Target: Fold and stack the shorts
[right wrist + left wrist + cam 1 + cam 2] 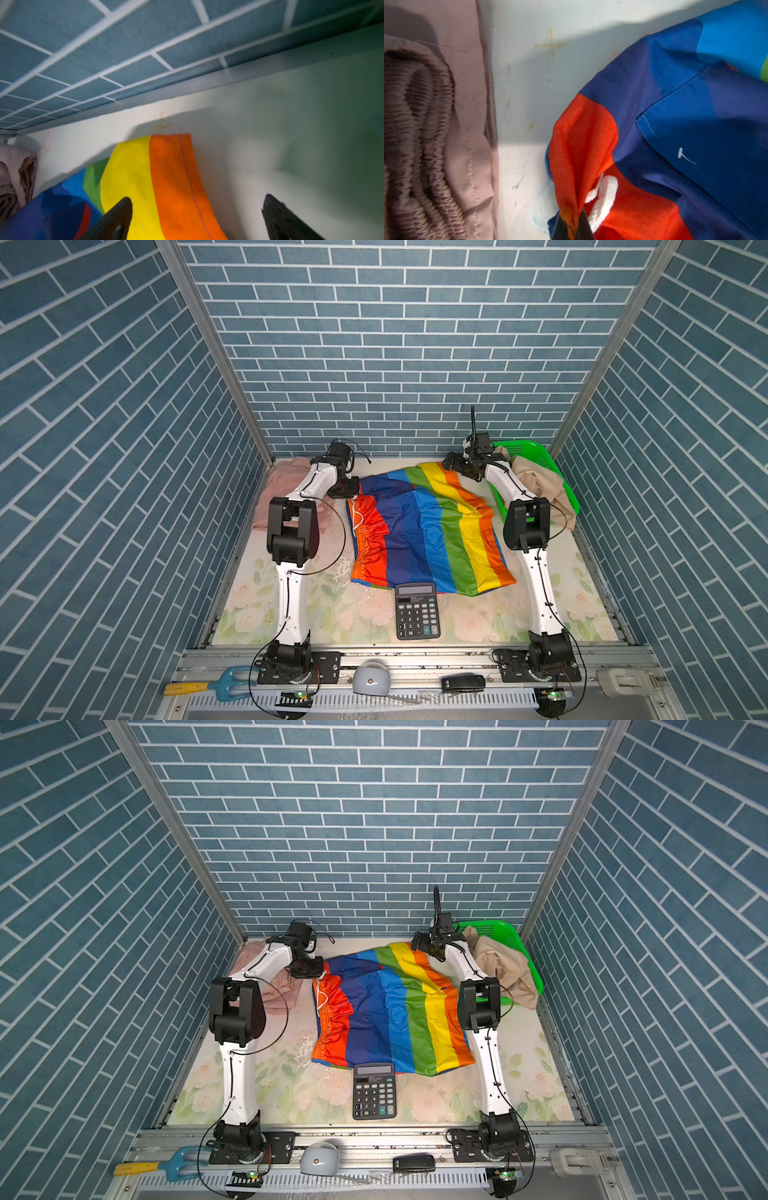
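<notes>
— Which step?
— Taking hold of the rainbow-striped cloth shorts (424, 531), spread over the pale floral surface (340, 614), for a first fold by the look of it.
— Held how?
— Pinched tight in the left fingers (584, 226) at the red waist corner, white drawstring (604, 195) just beside. Nothing yet in the right fingers (116, 220): spread wide, straddling the orange hem.
— And the rest?
— Folded pale pink cloth shorts (467, 104) near the left fingers, past a bare strip. Beige cloth shorts (548, 485) draped over the green plastic mesh basket (528, 448) to the right of the right fingers (untouched, seemingly).
— Next?
— Closing on that orange hem, then lifting both corners together, evenly, to avoid skewing the fold.
</notes>
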Motion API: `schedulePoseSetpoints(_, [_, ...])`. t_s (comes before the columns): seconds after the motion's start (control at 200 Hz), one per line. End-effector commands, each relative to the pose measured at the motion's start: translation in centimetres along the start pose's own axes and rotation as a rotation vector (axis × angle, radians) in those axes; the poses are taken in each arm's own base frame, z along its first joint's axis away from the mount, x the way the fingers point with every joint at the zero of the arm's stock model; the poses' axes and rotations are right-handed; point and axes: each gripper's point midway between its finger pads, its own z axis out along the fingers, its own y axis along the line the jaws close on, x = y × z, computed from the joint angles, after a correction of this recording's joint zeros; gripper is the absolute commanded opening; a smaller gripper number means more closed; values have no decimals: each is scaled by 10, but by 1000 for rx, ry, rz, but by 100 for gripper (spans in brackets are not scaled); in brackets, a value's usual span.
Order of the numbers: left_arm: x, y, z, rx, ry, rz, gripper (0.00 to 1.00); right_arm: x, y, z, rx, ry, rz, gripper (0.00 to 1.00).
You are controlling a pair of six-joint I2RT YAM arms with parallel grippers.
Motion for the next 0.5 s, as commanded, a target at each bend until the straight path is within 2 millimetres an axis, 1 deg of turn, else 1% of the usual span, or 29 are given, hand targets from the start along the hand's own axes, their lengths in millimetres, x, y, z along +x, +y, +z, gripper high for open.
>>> schedulePoseSetpoints(0.0, [-4, -3, -12, 0, -25, 26, 0, 1, 4, 14, -78, 15, 103, 98])
schedulePoseSetpoints(0.045, [-5, -3, -13, -1, -28, 28, 0, 1, 2, 22, -101, 5, 135, 98])
schedulePoseSetpoints(0.165, [-5, -2, -11, -4, -24, 30, 0, 0, 4, 36, -148, -21, 189, 98])
schedulePoseSetpoints(0.22, [-5, -3, -11, -1, -23, 28, 0, 3, 4, 43, -165, -24, 215, 98])
schedulePoseSetpoints(0.29, [-5, -4, -12, 4, -24, 28, 0, 5, 6, 50, -183, -29, 240, 95])
schedulePoseSetpoints(0.34, [-5, -4, -12, 3, -25, 29, 0, 8, 8, 54, -194, -29, 248, 91])
schedulePoseSetpoints(0.41, [-5, -3, -11, 2, -23, 28, 0, 9, 13, 59, -208, -35, 259, 80])
schedulePoseSetpoints(0.46, [-5, -4, -11, 4, -23, 26, 0, 8, 16, 60, -222, -44, 275, 71])
schedulePoseSetpoints(0.495, [-4, -4, -11, 7, -22, 25, 0, 4, 18, 60, -234, -56, 290, 60])
